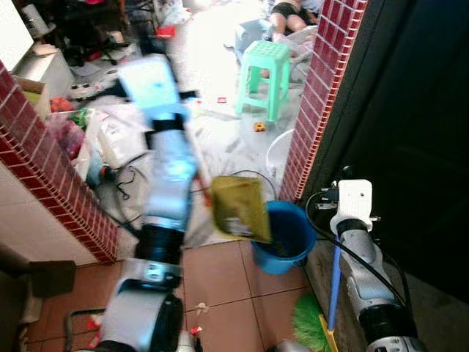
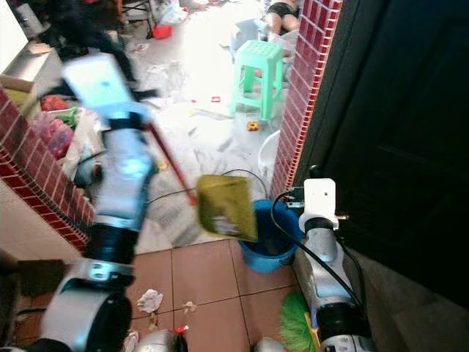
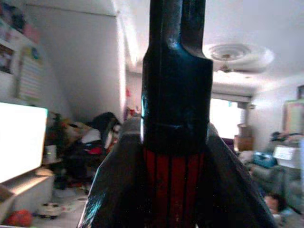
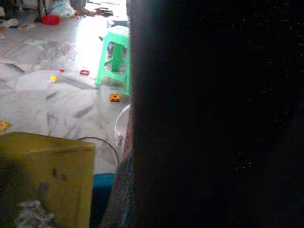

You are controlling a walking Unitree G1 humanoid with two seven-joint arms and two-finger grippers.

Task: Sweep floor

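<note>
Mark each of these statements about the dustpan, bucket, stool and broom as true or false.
1. The yellow dustpan hangs over the blue bucket. True.
2. The stool is red. False: it is green.
3. The left end effector is shut on the dustpan's red handle. True.
4. The bucket stands on the stool. False: it stands on the floor by the brick pillar.
5. The broom has green bristles. True.

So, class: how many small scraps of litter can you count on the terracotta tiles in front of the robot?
5 that show: a white crumpled scrap, a smaller pale scrap beside it, a red bit nearer the robot, another pale scrap near the robot, and a red-and-white scrap left of the left arm. The arms may hide more.
</note>
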